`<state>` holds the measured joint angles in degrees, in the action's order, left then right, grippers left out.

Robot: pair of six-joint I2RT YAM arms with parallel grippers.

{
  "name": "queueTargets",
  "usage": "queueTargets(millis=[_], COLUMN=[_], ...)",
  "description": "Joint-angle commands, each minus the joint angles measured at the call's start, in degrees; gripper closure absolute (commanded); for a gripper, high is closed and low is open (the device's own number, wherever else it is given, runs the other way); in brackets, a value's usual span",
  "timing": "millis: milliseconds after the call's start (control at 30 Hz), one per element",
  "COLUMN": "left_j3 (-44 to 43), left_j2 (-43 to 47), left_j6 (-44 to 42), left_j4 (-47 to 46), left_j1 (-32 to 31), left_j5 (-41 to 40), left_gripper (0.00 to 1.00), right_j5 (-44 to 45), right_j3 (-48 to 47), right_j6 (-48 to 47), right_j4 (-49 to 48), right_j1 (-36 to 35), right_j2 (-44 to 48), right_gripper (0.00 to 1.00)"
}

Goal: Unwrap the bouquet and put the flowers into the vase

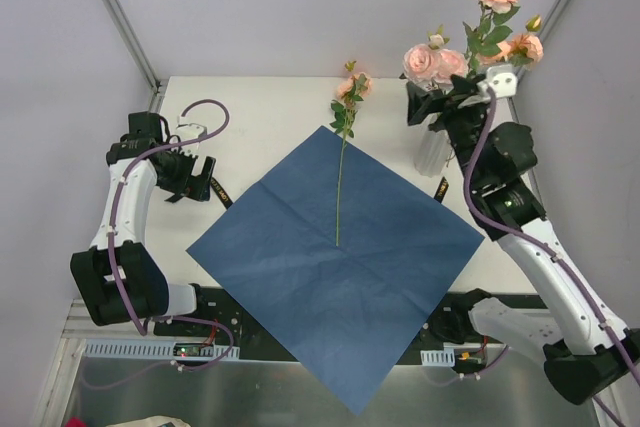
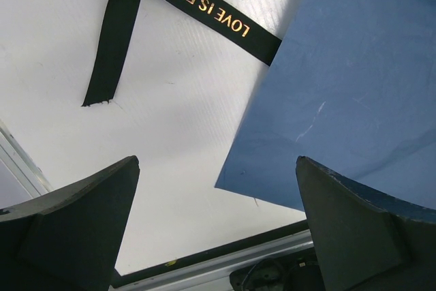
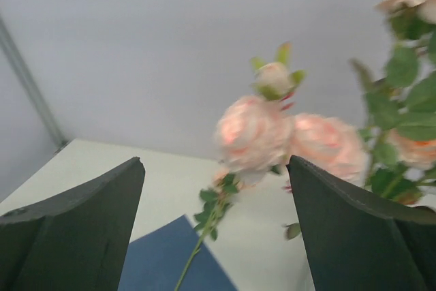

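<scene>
White table (image 2: 184, 134), ribbon (image 2: 112, 39): "LOVE IS ETERN"

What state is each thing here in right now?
blue paper: unfolded, lying flat
ribbon: untied, one end under the paper
single rose: lying flat, stem on the paper
vase: upright, holding other roses
left gripper: open, empty
right gripper: open, empty

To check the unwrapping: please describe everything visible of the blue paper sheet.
The blue paper is a dark, matte square sheet, spread open and flat on the white table, turned like a diamond, with faint fold creases. Its near corner overhangs the table edge. One rose lies on it; the black ribbon disappears under its left edge.
</scene>
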<state>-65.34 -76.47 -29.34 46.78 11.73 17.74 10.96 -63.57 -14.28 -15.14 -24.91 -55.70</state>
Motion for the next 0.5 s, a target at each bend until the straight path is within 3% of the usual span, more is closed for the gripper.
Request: queueTargets(millis=[0, 100, 167, 300, 467], left_j3=[-1.3, -1.2, -1.1, -1.2, -1.2], left_j2=[2.9, 3.3, 3.6, 4.0, 4.4], left_j6=[0.1, 0.1, 0.1, 0.2, 0.3], left_j4=[0.5, 0.6, 0.6, 0.7, 0.7], left_j1=[0.5, 0.5, 0.4, 0.5, 0.5], left_j5=[0.9, 0.5, 0.2, -0.1, -0.5], left_gripper=[0.01, 0.01, 0.01, 0.01, 0.01], right_j5=[6.9, 8.9, 12.2, 21.1, 19.6], right_j3=[-1.4, -6.4, -12.3, -21.8, -28.0], right_j6=[-2.7, -3.6, -3.7, -5.6, 7.4], right_j4=[7.1, 11.2, 21.3, 29.5, 35.2], right_j1=[-10.6, -16.7, -19.8, -26.1, -25.5], right_j2=[-1.6, -7.7, -15.3, -26.8, -37.1], right_gripper=[0.10, 0.09, 0.10, 0.09, 0.01])
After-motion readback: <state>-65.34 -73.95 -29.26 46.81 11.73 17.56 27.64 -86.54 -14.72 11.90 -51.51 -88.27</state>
